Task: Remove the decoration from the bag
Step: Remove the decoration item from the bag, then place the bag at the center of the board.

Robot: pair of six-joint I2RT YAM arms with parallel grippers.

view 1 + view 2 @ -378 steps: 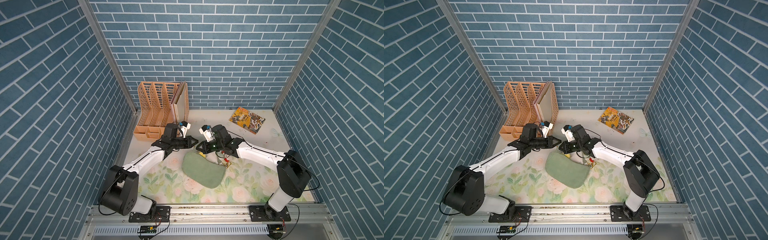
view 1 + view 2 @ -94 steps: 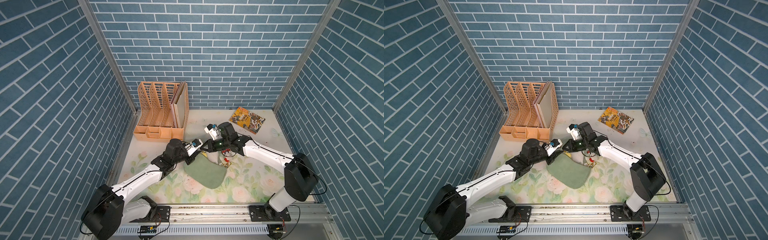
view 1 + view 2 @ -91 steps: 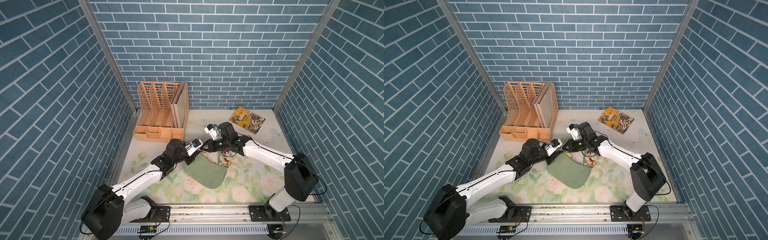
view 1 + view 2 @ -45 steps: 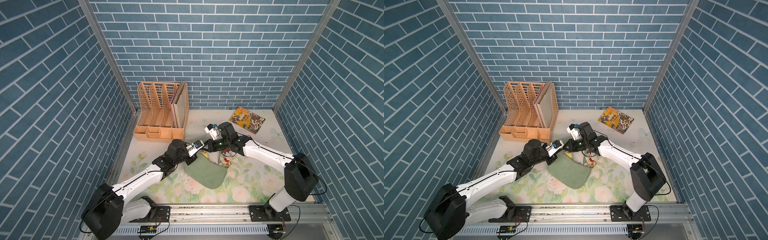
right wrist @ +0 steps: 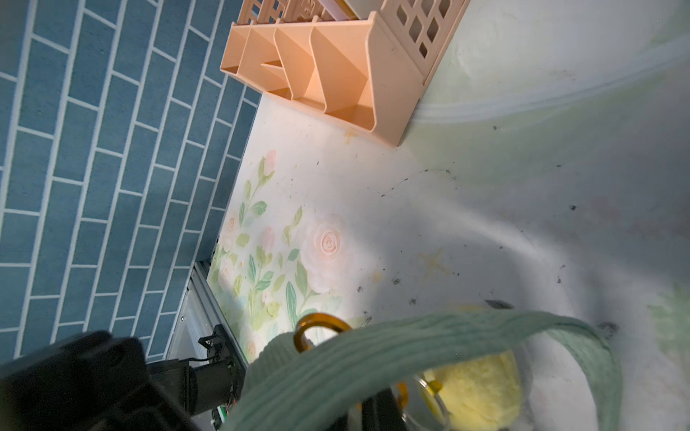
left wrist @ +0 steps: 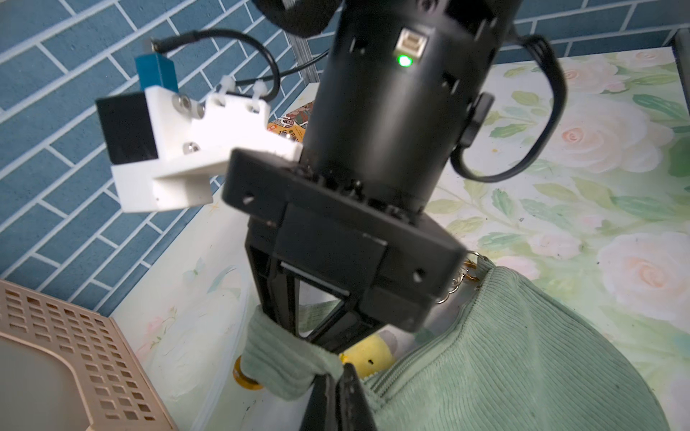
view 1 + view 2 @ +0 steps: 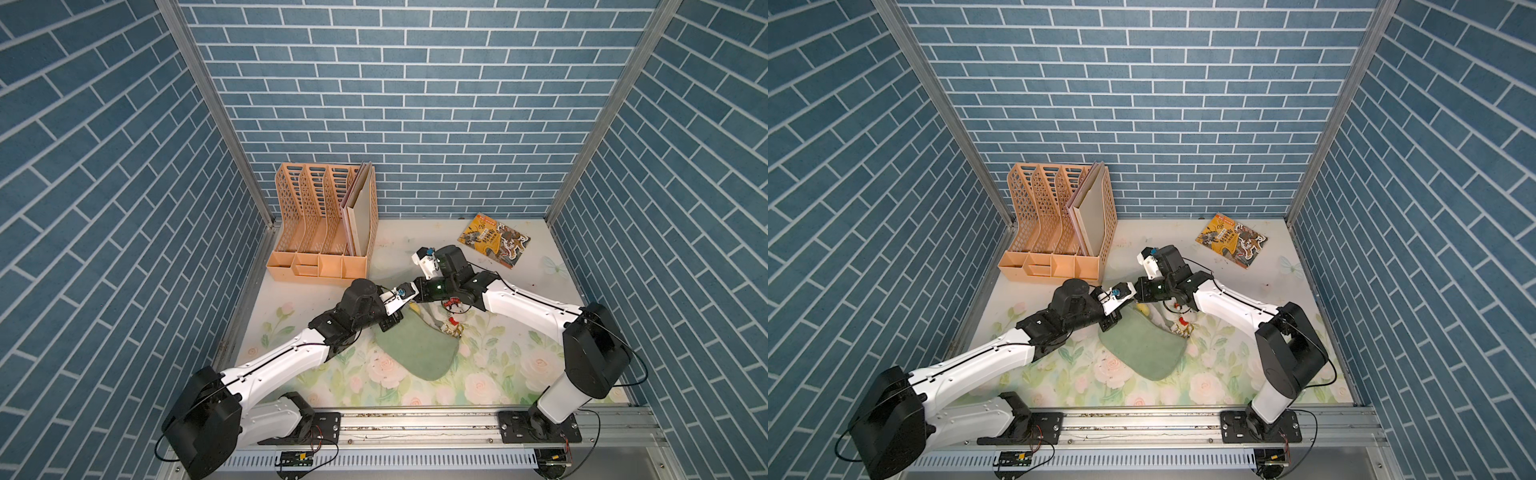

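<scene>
In both top views the left gripper is tilted well off vertical. The decoration is too small for detail. The bag is cut off in the left wrist view.

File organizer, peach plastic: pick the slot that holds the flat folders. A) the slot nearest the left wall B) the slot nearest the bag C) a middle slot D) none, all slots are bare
B: in a top view the folders stand in the file organizer's end slot, on the bag's side.
</scene>
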